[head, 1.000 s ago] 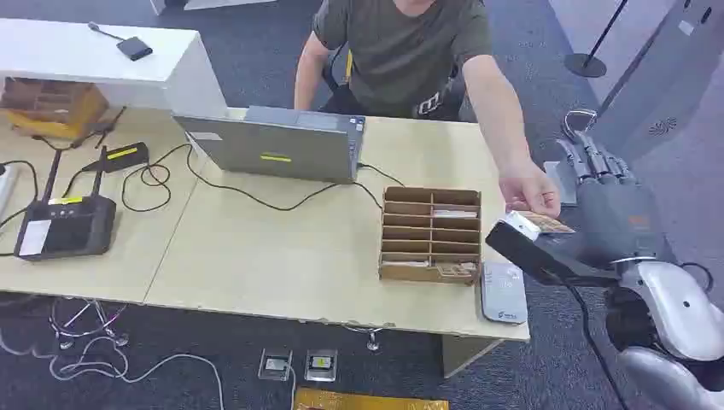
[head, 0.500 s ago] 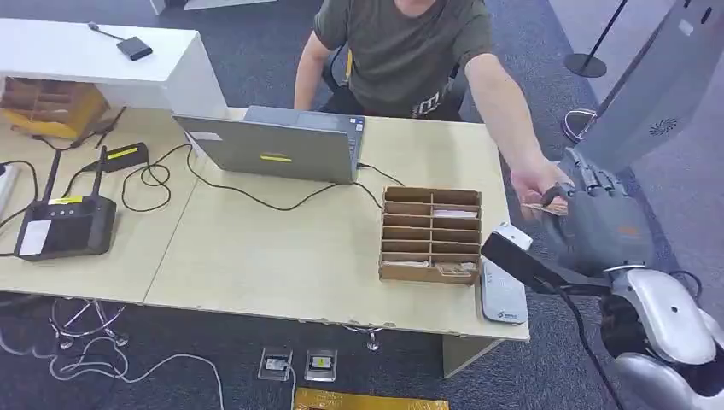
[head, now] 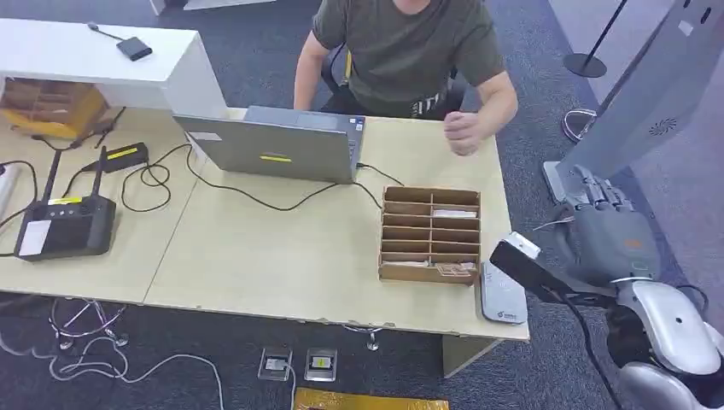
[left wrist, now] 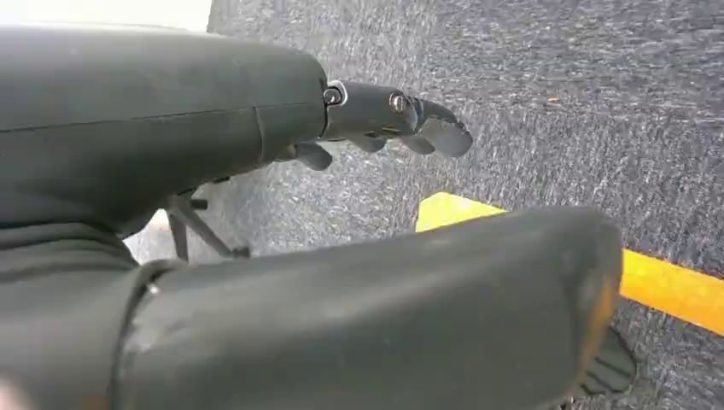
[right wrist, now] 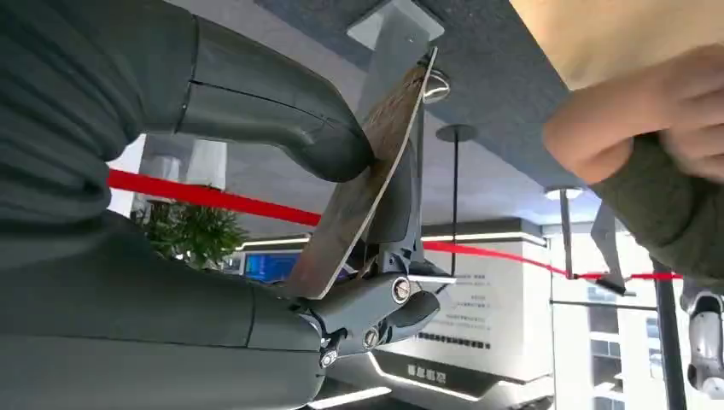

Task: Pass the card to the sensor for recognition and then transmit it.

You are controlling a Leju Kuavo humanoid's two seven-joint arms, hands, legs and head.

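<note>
Beside the slotted cardboard organizer (head: 431, 234) holding cards, right hand (head: 603, 229) pinches the card (right wrist: 363, 184).

Card (right wrist: 367, 188) largely hidden behind right hand (head: 608, 232) in head view; print blurred in wrist view. Person (head: 410, 51) cut off at top edge. Contents of cardboard organizer (head: 431, 233) too small to be told.

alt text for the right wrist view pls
The right robot hand pinches a thin brown card between its thick grey thumb and darker fingers. Beyond it are a person's fist, a pale desk edge and red barrier tape.
</note>
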